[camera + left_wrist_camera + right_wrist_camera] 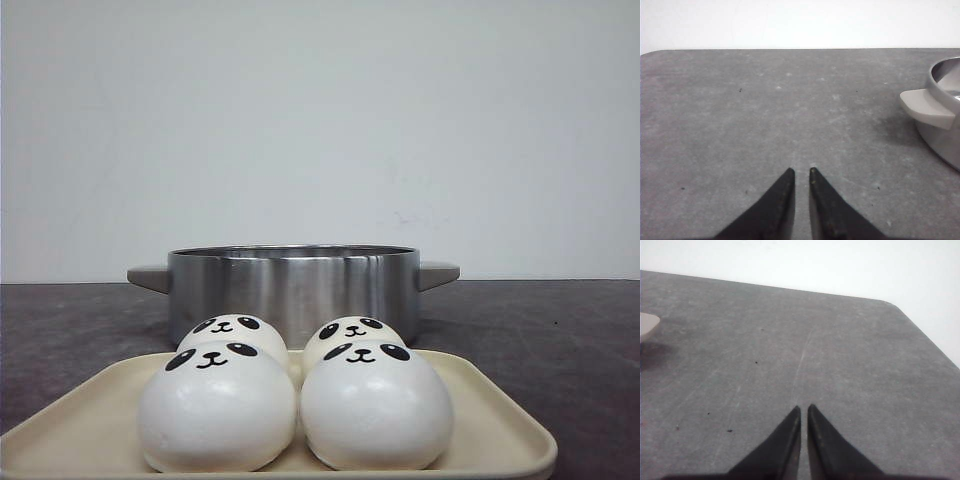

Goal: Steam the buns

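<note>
Several white panda-face buns sit close together on a cream tray (497, 415) at the front of the front view: front left (216, 410), front right (376, 408), back left (232, 332), back right (352, 332). Neither gripper shows in the front view. My left gripper (801, 171) hovers over bare grey table, jaws nearly together and empty, with the steel pot (946, 127) off to one side. My right gripper (804, 407) is also over bare table, jaws together and empty. No bun shows in either wrist view.
A steel pot (292, 285) with grey side handles stands open, without a lid, just behind the tray. One handle (927, 107) shows in the left wrist view, the other handle's tip (647, 324) in the right wrist view. The dark grey table (560, 340) extends to both sides.
</note>
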Tool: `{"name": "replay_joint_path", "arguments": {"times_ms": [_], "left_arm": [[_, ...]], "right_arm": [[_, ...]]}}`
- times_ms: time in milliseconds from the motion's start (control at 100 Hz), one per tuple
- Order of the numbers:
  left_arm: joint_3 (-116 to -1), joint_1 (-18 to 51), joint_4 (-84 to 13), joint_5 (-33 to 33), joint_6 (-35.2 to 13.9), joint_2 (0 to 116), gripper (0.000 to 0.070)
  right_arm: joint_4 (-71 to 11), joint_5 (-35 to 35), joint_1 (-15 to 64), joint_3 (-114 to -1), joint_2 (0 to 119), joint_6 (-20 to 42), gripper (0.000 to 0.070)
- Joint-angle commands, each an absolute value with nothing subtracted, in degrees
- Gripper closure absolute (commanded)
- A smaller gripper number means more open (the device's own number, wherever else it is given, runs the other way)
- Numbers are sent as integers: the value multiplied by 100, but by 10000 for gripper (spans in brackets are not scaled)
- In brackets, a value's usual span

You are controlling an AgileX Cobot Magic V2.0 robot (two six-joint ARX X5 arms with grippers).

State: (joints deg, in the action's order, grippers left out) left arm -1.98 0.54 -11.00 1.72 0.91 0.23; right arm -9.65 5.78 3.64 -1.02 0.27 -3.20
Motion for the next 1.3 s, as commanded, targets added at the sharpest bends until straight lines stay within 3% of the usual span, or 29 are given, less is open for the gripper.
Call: {"name": "replay_joint_path", "arguments": {"times_ms": [0,960,1110,1220,1290], "left_arm": [[-143,54,-1238,185,174,19,697],[-143,54,-1240,185,174,19,696],[-143,54,-1238,185,167,19,697],[-143,56,-1140,145,-266,19,697],[-154,56,-1063,84,-1033,19,696]], "right_arm": [[-904,587,373,-73,21,-364,684],[-904,587,373,-73,21,-360,684],[-886,414,377,-73,21,174,684],[-666,45,377,-73,21,799,684],[-353,-285,379,-75,21,1216,684]]}}
